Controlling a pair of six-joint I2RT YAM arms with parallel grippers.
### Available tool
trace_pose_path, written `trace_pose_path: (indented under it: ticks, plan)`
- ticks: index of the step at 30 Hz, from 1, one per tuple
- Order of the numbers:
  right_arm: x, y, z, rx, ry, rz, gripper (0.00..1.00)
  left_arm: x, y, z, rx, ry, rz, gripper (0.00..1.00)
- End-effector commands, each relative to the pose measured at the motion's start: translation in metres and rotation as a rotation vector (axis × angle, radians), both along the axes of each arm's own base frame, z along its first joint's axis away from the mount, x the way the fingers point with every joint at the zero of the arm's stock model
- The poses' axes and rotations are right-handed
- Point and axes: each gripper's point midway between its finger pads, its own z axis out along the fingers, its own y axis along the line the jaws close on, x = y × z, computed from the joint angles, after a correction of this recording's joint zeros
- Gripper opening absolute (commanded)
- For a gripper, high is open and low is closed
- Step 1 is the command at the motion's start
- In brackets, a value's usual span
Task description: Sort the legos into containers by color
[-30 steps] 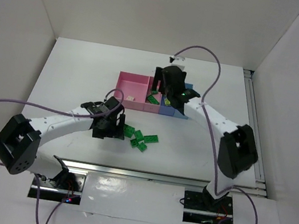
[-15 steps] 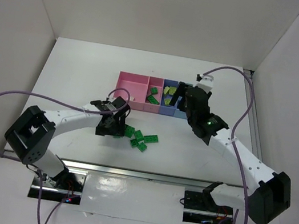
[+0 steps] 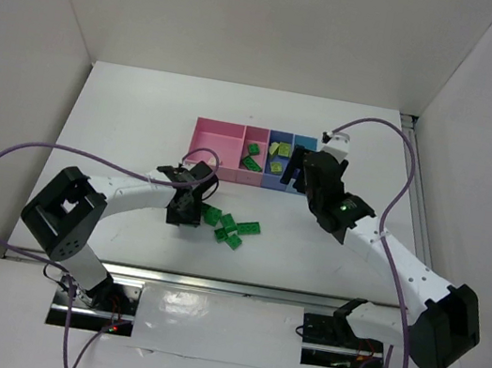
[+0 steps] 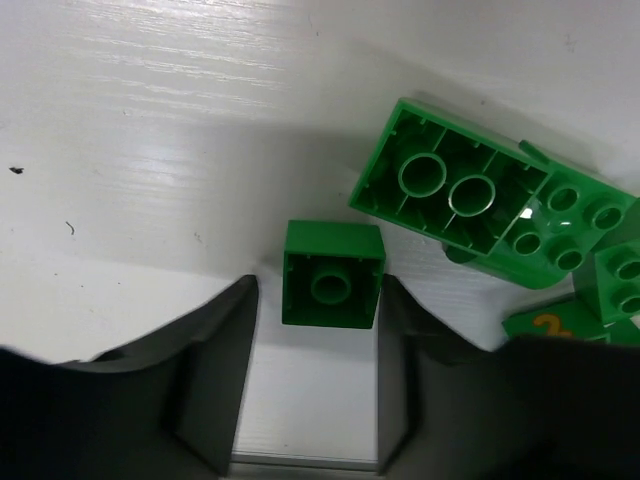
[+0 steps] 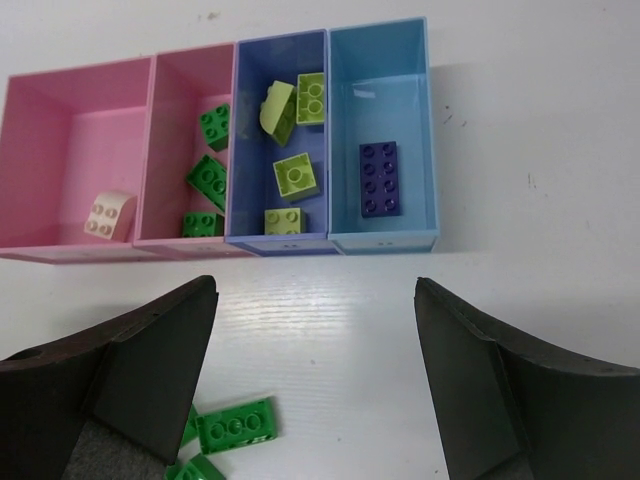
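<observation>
Left hand point(image 4: 318, 330) stands narrow around a small green brick point(image 4: 333, 273); right hand point(image 5: 315, 290) hangs wide and empty.
The brick lies upside down on the surface point(image 4: 150, 100), at the left edge of the loose green legos point(image 3: 236, 230), probably for a lift to the containers point(image 5: 280, 240) at mid-surface. A thin gap shows beside one finger, so the grip is uncertain. The neighbouring bricks are cut off.

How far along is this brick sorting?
Done: three green bricks in the second pink tray, four yellow-green ones in the blue tray, one purple brick in the light blue tray. In hand: the left gripper straddles a small green brick, not yet clamped. Left: the loose green pile.
</observation>
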Motion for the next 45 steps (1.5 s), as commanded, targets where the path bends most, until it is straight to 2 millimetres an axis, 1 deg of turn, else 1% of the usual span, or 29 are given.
trace_pose_path:
  ticks: [1,4,5,6,7,8,9,12,13,17,18,19,20,22,23,25,26,28,29,30,32,33,36,37,39,41,42,43,45]
  plan:
    - [0.001,-0.005,0.011,0.03,-0.041,-0.027,0.87,0.012,-0.007,0.011,-0.021,-0.05,0.014,0.51]
    - [-0.002,-0.007,0.006,0.033,-0.033,-0.031,0.87,0.015,-0.009,0.017,-0.028,-0.068,-0.004,0.36]
    - [-0.002,-0.007,0.006,0.033,-0.033,-0.031,0.87,0.02,-0.01,0.024,-0.034,-0.091,-0.001,0.34]
    - [-0.003,-0.008,0.011,0.041,-0.044,-0.031,0.87,0.02,-0.01,0.031,-0.035,-0.093,-0.001,0.28]
    - [-0.005,-0.009,0.005,0.03,-0.028,-0.031,0.87,0.021,-0.011,0.034,-0.035,-0.093,-0.001,0.21]
    - [-0.006,-0.01,0.009,0.037,-0.038,-0.031,0.87,0.022,-0.012,0.042,-0.042,-0.106,-0.01,0.18]
    - [-0.009,-0.014,0.008,0.031,-0.037,-0.039,0.87,0.029,-0.017,0.059,-0.066,-0.139,-0.009,0.18]
    - [-0.012,-0.021,0.013,0.038,-0.045,-0.061,0.87,0.035,-0.02,0.088,-0.087,-0.19,-0.042,0.18]
    - [-0.014,-0.023,0.013,0.041,-0.048,-0.061,0.87,0.041,-0.027,0.107,-0.131,-0.232,-0.045,0.18]
    - [-0.018,-0.031,0.012,0.041,-0.044,-0.084,0.87,0.061,-0.043,0.143,-0.179,-0.309,-0.08,0.18]
    - [-0.02,-0.032,0.006,0.038,-0.028,-0.088,0.87,0.066,-0.046,0.142,-0.166,-0.3,-0.092,0.18]
    - [-0.022,-0.033,0.007,0.038,-0.028,-0.088,0.87,0.075,-0.052,0.154,-0.179,-0.329,-0.102,0.18]
    - [-0.024,-0.035,0.006,0.038,-0.028,-0.088,0.87,0.08,-0.056,0.158,-0.183,-0.335,-0.102,0.18]
    - [-0.025,-0.035,0.01,0.045,-0.038,-0.088,0.87,0.091,-0.065,0.153,-0.168,-0.322,-0.138,0.18]
    - [-0.026,-0.043,0.008,0.034,-0.035,-0.111,0.87,0.104,-0.074,0.168,-0.189,-0.356,-0.137,0.18]
    - [-0.03,-0.048,0.007,0.016,-0.03,-0.116,0.87,0.118,-0.086,0.17,-0.195,-0.359,-0.151,0.18]
    - [-0.03,-0.053,0.012,0.021,-0.045,-0.133,0.87,0.132,-0.097,0.169,-0.202,-0.362,-0.143,0.18]
    - [-0.034,-0.06,0.013,0.013,-0.053,-0.154,0.87,0.145,-0.112,0.166,-0.223,-0.351,-0.144,0.18]
    - [-0.035,-0.061,0.017,0.023,-0.067,-0.154,0.87,0.153,-0.118,0.146,-0.208,-0.312,-0.129,0.18]
    - [-0.039,-0.063,0.022,0.04,-0.088,-0.154,0.87,0.164,-0.127,0.157,-0.231,-0.341,-0.121,0.18]
    - [-0.041,-0.068,0.026,0.052,-0.105,-0.163,0.87,0.178,-0.134,0.151,-0.242,-0.334,-0.107,0.18]
    - [-0.042,-0.075,0.028,0.05,-0.112,-0.185,0.87,0.19,-0.143,0.145,-0.243,-0.337,-0.107,0.18]
    - [-0.044,-0.081,0.027,0.033,-0.098,-0.202,0.87,0.206,-0.136,0.134,-0.181,-0.328,-0.064,0.18]
    - [-0.044,-0.081,0.027,0.033,-0.098,-0.202,0.87,0.211,-0.136,0.125,-0.163,-0.324,-0.058,0.18]
    - [-0.044,-0.084,0.029,0.038,-0.105,-0.212,0.87,0.222,-0.132,0.124,-0.164,-0.331,-0.04,0.2]
    - [-0.045,-0.085,0.025,0.024,-0.097,-0.208,0.87,0.226,-0.136,0.115,-0.16,-0.318,-0.057,0.32]
    - [-0.045,-0.082,0.025,0.029,-0.094,-0.196,0.87,0.227,-0.137,0.118,-0.165,-0.326,-0.057,0.44]
    - [-0.045,-0.078,0.022,0.031,-0.081,-0.178,0.87,0.227,-0.143,0.116,-0.183,-0.314,-0.077,0.51]
    - [-0.045,-0.077,0.027,0.038,-0.084,-0.17,0.87,0.226,-0.147,0.12,-0.202,-0.313,-0.086,0.66]
